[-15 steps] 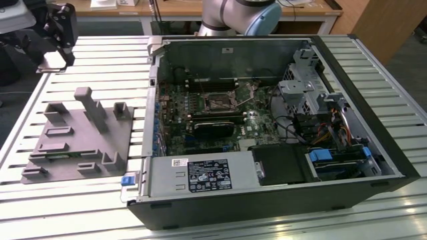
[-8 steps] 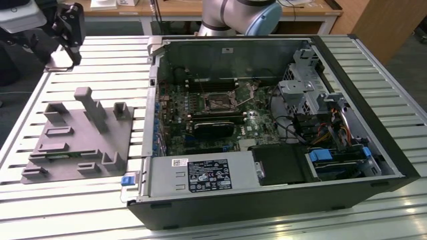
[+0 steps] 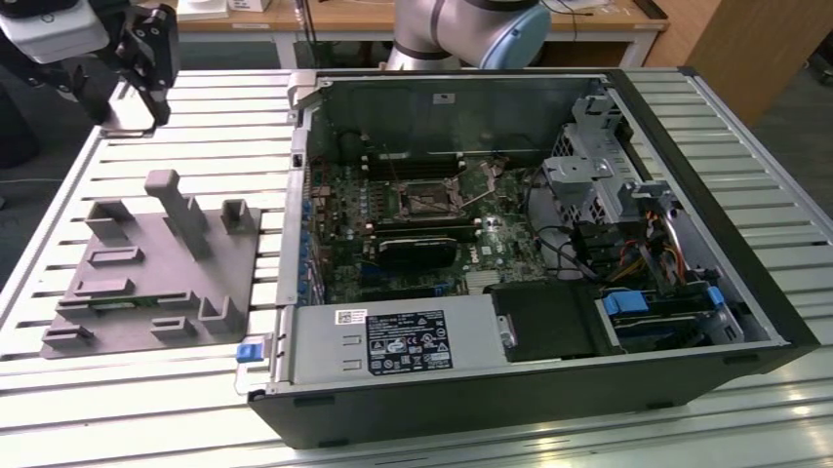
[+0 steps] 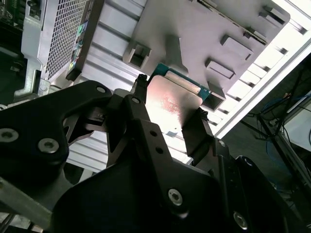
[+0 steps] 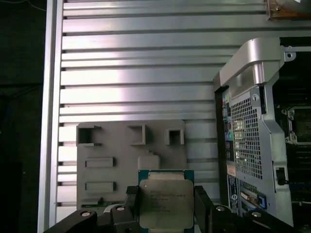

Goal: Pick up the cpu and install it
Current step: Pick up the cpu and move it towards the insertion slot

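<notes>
Silver-grey metal catches the light on the cpu (image 5: 165,204), which sits flat between the two black fingers of the gripper (image 5: 165,190) in both wrist views. The fingers (image 4: 197,131) are closed onto two opposite edges of the chip, pinching its green board rim rather than its faces. That hold, I judge, keeps the lid level and leaves the underside free of contact. The chip hangs in the air above the slatted aluminium table (image 5: 146,63) and clear of the grey plastic tray (image 5: 121,160) with its moulded pockets, touching neither. In the exterior view the gripper (image 3: 146,68) hovers high at the exterior view's left, near the far end of the tray and well clear of the open computer case (image 3: 521,409). The silver socket frame (image 3: 427,200) on the motherboard (image 3: 390,224) inside that case lies well apart from the gripper, so by my reckoning the pick is done and the install is not.
</notes>
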Tool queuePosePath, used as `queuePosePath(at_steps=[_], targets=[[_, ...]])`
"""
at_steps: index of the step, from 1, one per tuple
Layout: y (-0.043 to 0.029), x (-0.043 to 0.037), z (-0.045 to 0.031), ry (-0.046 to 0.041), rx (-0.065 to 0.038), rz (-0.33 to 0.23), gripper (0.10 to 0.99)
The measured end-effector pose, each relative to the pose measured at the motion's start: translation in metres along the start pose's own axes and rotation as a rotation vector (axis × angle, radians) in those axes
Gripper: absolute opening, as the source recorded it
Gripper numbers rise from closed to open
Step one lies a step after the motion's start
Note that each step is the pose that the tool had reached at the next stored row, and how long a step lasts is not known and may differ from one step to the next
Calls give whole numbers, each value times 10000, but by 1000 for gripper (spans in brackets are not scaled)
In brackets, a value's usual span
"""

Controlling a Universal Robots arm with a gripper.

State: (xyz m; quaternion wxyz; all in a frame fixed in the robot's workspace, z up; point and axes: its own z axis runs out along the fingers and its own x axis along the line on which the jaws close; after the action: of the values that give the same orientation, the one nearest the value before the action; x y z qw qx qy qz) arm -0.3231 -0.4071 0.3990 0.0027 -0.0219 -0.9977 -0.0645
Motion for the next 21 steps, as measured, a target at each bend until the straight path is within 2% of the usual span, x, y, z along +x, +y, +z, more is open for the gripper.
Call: queuePosePath(at_steps=[11, 21], targets=[[9, -185, -9, 2, -58, 0, 541], [18, -373, -12, 4, -64, 0, 541]])
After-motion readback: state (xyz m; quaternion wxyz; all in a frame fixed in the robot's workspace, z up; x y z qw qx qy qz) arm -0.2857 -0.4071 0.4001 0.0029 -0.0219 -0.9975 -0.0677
